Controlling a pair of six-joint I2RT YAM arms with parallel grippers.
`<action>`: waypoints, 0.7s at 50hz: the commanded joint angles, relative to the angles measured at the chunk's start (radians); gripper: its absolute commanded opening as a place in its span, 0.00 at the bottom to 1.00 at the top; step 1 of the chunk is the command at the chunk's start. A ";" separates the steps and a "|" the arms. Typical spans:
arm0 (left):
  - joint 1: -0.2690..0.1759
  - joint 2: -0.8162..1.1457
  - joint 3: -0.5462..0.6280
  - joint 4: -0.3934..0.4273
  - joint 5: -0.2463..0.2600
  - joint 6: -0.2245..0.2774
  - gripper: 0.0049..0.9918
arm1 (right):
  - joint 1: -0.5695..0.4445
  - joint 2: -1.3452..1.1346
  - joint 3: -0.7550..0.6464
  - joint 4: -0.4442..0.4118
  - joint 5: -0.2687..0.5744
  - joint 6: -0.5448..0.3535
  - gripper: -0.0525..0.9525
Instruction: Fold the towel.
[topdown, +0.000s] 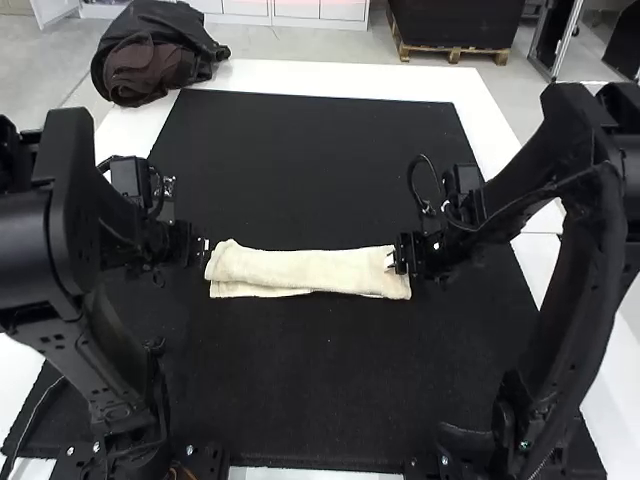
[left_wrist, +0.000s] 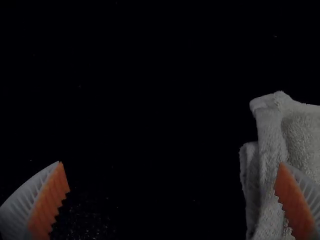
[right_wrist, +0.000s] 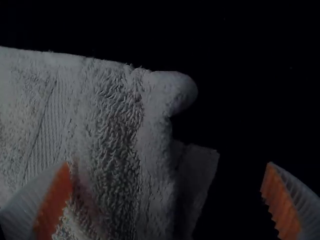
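- Evening the under layer that juts nearside is advised.
- The cream terry towel, a folded strip on the black mat, is best pinched through every layer by the left gripper and right gripper, both spread.
- The far edge should be kept straight.

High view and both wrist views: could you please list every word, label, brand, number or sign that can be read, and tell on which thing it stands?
There are none that can be read.
Towel: pile and a ribbed band, no lettering.
Left arm and right arm: any marks are too small to read.
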 joint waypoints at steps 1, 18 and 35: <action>0.007 -0.016 0.009 0.010 0.014 -0.014 0.97 | 0.052 0.047 0.023 0.024 -0.011 0.015 0.93; 0.010 -0.017 0.010 0.010 0.016 -0.014 0.97 | 0.105 0.137 0.015 0.076 -0.040 0.005 0.03; 0.010 -0.016 0.012 0.013 0.020 -0.019 0.97 | 0.091 0.113 0.020 0.068 -0.051 0.003 0.03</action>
